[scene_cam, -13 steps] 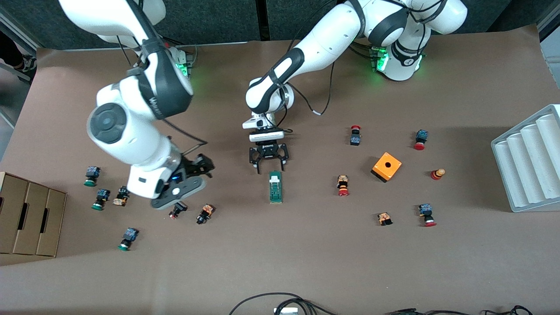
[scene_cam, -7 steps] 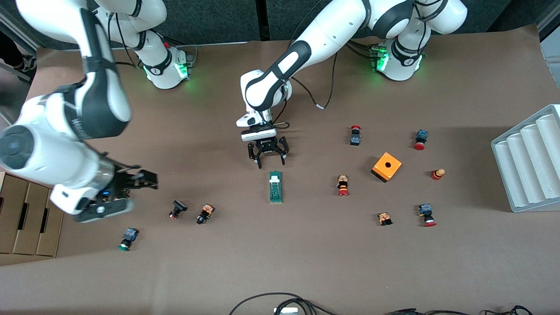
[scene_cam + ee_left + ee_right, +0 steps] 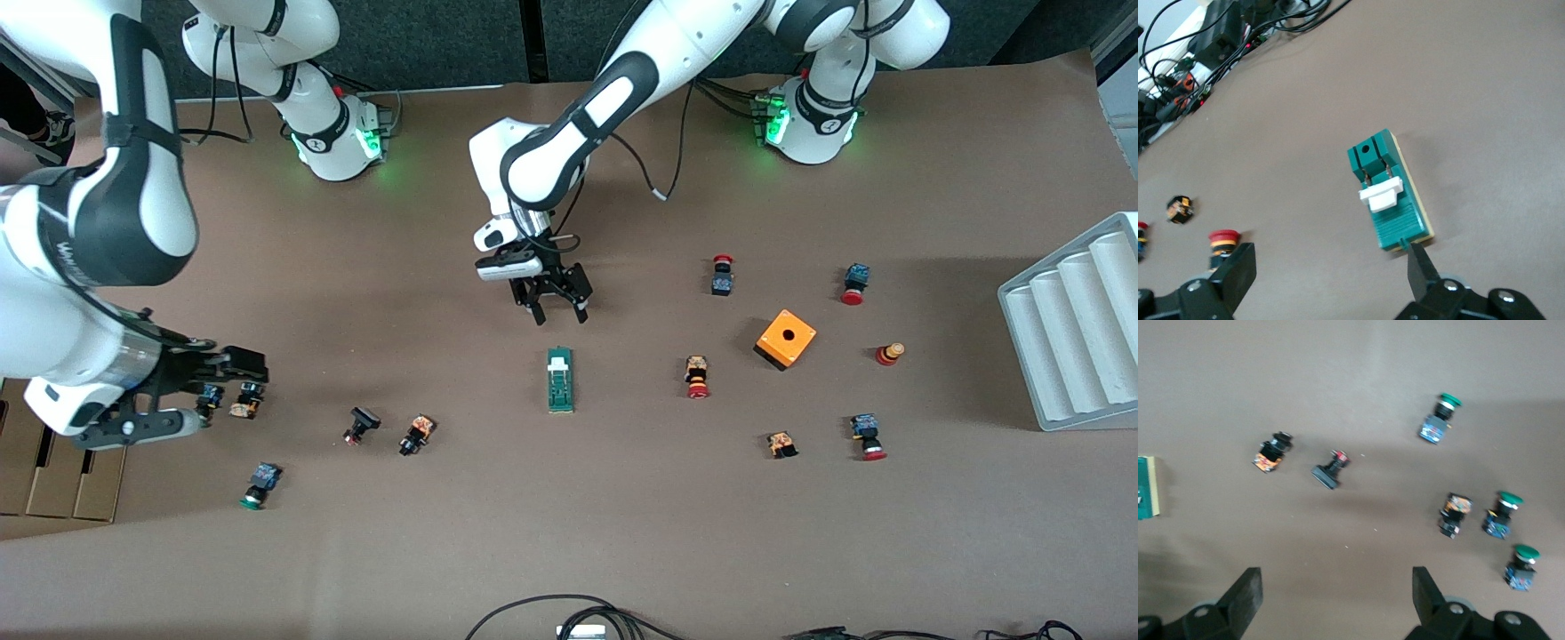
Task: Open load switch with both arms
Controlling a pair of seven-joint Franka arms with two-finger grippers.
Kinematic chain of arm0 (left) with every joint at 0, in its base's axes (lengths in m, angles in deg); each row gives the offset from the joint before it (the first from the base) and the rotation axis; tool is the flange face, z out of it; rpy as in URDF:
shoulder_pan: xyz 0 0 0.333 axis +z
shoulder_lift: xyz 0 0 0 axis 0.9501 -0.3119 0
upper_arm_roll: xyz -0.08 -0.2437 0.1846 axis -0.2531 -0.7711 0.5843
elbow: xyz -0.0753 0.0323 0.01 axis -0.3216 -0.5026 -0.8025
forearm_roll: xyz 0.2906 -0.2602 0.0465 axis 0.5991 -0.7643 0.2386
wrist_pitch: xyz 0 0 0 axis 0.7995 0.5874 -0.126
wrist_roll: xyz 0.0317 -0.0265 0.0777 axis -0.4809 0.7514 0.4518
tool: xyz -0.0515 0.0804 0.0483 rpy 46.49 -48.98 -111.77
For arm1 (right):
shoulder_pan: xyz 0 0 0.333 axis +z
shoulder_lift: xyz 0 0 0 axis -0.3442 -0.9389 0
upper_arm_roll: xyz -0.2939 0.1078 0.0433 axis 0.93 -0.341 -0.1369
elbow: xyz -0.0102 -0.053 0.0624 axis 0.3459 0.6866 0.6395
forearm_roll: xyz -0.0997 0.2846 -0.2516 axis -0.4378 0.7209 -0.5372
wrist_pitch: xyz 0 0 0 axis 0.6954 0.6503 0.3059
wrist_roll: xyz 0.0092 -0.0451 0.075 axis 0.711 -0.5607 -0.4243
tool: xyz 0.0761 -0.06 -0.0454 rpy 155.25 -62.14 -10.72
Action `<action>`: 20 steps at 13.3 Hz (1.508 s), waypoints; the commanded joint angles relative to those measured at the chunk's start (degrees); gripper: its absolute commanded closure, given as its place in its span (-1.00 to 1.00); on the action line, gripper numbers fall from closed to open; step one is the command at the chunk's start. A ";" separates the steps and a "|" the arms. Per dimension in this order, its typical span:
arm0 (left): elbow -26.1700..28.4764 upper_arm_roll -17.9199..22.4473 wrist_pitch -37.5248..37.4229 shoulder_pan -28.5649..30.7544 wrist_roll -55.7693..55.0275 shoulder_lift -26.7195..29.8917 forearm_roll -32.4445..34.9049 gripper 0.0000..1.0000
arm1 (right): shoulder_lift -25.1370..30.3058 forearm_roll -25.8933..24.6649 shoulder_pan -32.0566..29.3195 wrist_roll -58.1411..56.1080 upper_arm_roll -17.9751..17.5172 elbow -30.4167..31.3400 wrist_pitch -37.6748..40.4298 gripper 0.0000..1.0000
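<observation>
Brown paper covers the tabletop [image 3: 622,533], where the load switch [image 3: 560,380] is seen lying flat at mid-table. Above bare paper just beside it, the left gripper [image 3: 556,307] is held wide open and empty. Over green-capped buttons [image 3: 206,400], the right gripper [image 3: 227,378] is likewise spread, empty.
</observation>
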 commanded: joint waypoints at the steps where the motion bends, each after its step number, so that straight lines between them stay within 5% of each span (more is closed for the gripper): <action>1: 0.80 0.09 -0.53 3.23 14.18 4.71 -6.69 -1.00 | 1.55 -0.86 -1.03 -0.47 2.98 -0.65 1.72 -1.00; 3: 0.71 0.09 -0.45 6.31 25.52 7.44 -13.97 -1.00 | 1.82 -0.26 -2.36 -0.47 5.02 -0.74 1.81 -1.00; 10: -0.78 0.00 -0.27 19.75 53.31 13.94 -39.36 -1.00 | 1.20 -4.39 -0.69 0.58 4.14 -0.56 1.64 -1.00; 11: -0.78 0.00 -0.44 22.39 56.74 15.17 -44.02 -1.00 | 1.55 -4.30 -2.86 0.76 2.84 -0.48 1.37 -1.00; 14: -0.78 0.18 -4.11 27.93 62.48 18.95 -51.44 -1.00 | 1.99 -7.44 -23.30 2.15 -19.78 -0.48 1.10 -1.00; 20: -1.83 0.18 -18.09 39.53 62.58 26.34 -53.81 -1.00 | 6.28 -9.58 -24.33 10.07 -21.26 1.18 -1.10 -1.00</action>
